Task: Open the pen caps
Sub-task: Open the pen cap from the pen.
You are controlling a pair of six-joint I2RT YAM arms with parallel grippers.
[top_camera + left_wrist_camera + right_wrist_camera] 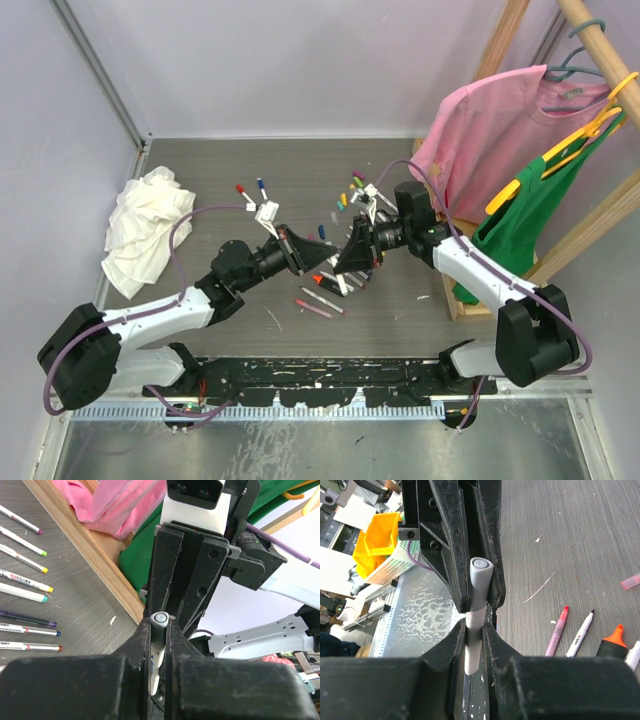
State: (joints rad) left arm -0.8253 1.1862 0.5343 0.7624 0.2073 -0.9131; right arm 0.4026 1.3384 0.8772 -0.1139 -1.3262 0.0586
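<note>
Left gripper point(159, 630) pinches the grey cap point(480, 580), right gripper point(474, 630) the white barrel point(472, 655). Best pull straight apart — no bending.

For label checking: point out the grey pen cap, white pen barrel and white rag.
grey pen cap point(480, 582): right wrist view, cap's side.
white pen barrel point(474, 645): right wrist view, exposed shaft.
white rag point(145, 230): top view, middle folds.

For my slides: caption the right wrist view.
Right hand grips the white pen barrel, left hand its grey cap.
</note>
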